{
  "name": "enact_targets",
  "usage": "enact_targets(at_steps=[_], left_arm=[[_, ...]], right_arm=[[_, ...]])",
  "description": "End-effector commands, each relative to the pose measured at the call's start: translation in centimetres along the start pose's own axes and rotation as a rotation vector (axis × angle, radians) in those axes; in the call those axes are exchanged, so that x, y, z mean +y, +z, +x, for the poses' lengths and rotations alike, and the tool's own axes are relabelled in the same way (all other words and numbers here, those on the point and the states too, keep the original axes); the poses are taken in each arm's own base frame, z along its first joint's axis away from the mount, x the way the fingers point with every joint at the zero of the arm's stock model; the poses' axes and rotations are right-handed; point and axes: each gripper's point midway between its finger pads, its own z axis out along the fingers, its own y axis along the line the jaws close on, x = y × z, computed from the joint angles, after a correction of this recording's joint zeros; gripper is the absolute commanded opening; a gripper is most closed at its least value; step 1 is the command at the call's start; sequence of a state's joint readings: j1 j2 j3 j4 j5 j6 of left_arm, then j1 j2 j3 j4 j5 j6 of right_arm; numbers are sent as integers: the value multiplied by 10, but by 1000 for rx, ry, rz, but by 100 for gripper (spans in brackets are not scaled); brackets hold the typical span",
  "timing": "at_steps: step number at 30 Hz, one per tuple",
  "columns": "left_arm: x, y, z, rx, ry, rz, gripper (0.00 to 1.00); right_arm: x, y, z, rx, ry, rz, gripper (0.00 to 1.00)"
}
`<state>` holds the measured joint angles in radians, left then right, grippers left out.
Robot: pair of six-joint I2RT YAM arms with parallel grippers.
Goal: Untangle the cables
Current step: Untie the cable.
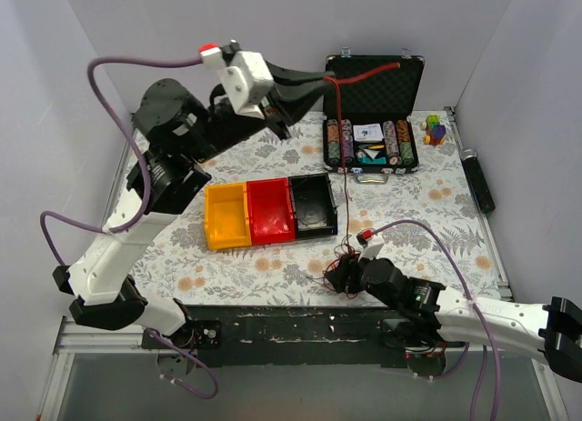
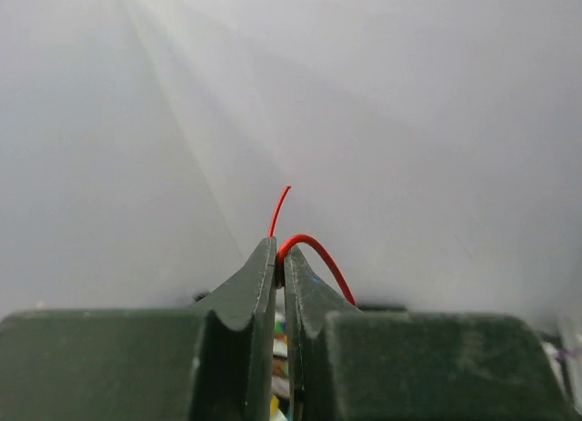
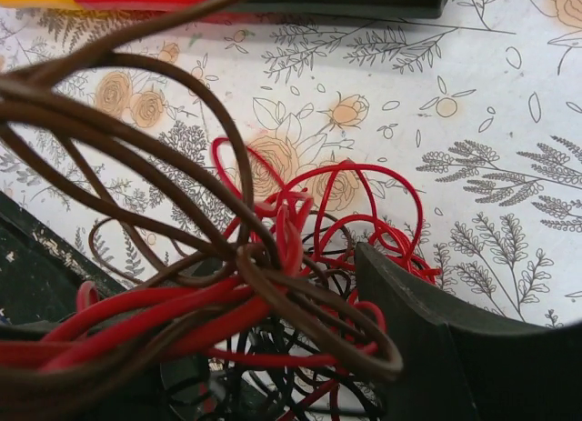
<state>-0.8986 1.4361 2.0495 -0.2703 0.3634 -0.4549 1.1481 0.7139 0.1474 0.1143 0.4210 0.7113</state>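
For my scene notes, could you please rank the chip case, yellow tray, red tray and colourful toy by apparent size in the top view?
1. chip case
2. yellow tray and red tray, which look alike, so unranked
3. colourful toy

Cables point(image 1: 341, 262) at near edge of table point(image 1: 436, 221); trays point(image 1: 270, 212) behind, to their left; case point(image 1: 391, 94) farther back.

Right fingers point(image 3: 436, 339) partly behind blurred, edge-cropped cables point(image 3: 273, 257)
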Motion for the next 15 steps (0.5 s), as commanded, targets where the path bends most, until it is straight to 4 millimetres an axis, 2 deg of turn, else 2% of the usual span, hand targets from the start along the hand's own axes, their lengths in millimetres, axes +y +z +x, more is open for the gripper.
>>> enact_targets(at_steps=[1,3,12,15], left_arm=[[50,-52,-150,-421,241,-306,0],[56,-61,-169,-481,284,-353,0],[60,-95,-244,-688,431,-435,0],[60,-108,-262,-743,515,-476,0]], right_arm=[[-7,-1,3,14,5,49,68],[-9,-1,4,17,5,58,68],[-19,-1,14,59,11,106,68],[-23,-1,18,65,24,126,68]])
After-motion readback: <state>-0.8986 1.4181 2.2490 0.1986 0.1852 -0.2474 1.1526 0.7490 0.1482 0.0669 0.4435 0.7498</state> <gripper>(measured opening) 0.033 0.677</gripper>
